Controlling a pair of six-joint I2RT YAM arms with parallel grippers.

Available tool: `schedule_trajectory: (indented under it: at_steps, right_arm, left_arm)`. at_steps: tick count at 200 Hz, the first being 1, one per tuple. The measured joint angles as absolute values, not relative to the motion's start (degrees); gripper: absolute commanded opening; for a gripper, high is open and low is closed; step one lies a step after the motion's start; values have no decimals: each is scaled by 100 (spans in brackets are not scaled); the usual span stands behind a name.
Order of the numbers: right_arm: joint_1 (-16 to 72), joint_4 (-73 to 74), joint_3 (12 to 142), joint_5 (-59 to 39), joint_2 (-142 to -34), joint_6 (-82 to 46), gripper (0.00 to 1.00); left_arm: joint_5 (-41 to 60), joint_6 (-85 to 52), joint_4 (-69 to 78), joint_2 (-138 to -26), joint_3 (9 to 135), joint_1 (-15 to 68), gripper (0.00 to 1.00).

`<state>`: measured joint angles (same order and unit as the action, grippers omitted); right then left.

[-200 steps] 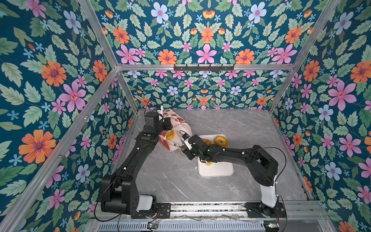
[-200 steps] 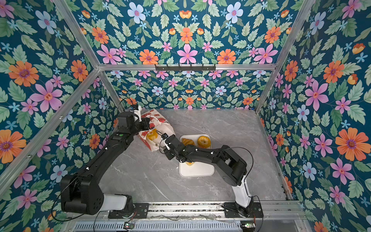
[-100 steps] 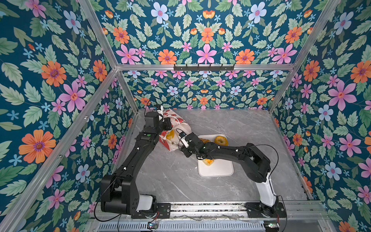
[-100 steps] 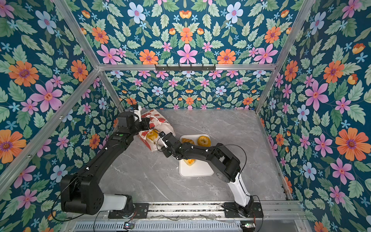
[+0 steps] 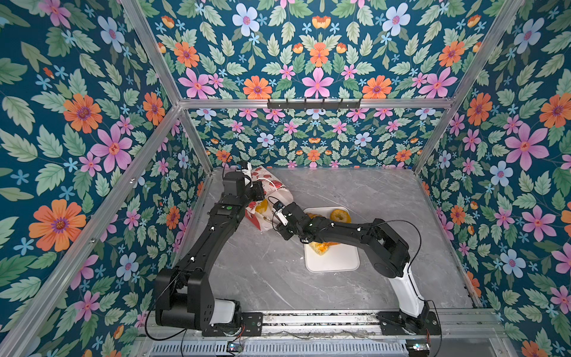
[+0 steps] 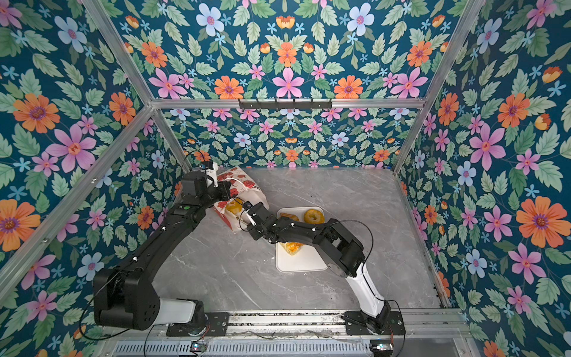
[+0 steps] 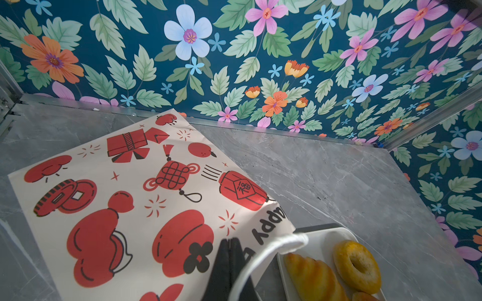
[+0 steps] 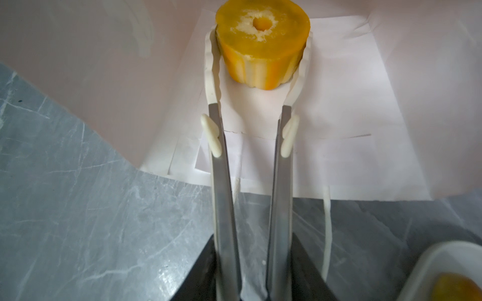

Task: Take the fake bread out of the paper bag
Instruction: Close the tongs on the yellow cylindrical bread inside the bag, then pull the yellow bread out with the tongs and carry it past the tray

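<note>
At the left gripper (image 7: 229,243): jaws pressed together on the upper edge of the paper bag (image 7: 130,195), with the cord handle (image 7: 263,254) looping just beside them. The bag lies on its side. Its printed wall spreads out ahead of these jaws, and its mouth is lifted toward the right arm.

Inside the bag: one bagel (image 8: 260,49) left, resting on the lower wall well in from the mouth. It is a ring, so it has no long axis. Its holed face tilts back toward the right wrist camera.

Right gripper (image 8: 253,242): jaws clamped on a pair of tongs (image 8: 224,182). The bagel sits straight ahead of these jaws at the far end of the tongs. The white tips bracket its fluted sides and appear to touch both. I cannot tell how firm the squeeze is. Judgement: the right arm is the one placed to draw it out, straight back along the tongs.

Beside the right gripper: tray (image 5: 333,265) holding a croissant (image 7: 310,276) and a second bagel (image 7: 356,265).

Views: only the right wrist view shows the tips at the bagel. In both top views it is just a yellow patch in the bag's mouth (image 5: 262,206). The left wrist view shows only the outside of the bag.
</note>
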<state>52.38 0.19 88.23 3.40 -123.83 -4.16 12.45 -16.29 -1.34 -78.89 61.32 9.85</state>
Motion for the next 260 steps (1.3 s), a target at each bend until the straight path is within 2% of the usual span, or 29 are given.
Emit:
schedule_trajectory:
  at_steps: [19,32,137,260]
  right_arm:
    - [5238,104,8737,314,-12339,-405,26]
    - [5238,130,8665,292,-12269,-399,25]
    - [5229,-786,7752,-576,-10759,-718,22]
    - [5227,-1662,5557,-1341,-7544,-2038,22]
  left_arm:
    - [1243,-1627,-137,-7894,6132,985,0]
    - [1243,-1621,-137,-7896,6132,985,0]
    - [1179,-1616,-134,-8047,6132,985,0]
    - [1031,-1586,-130,-8117,6180,980,0]
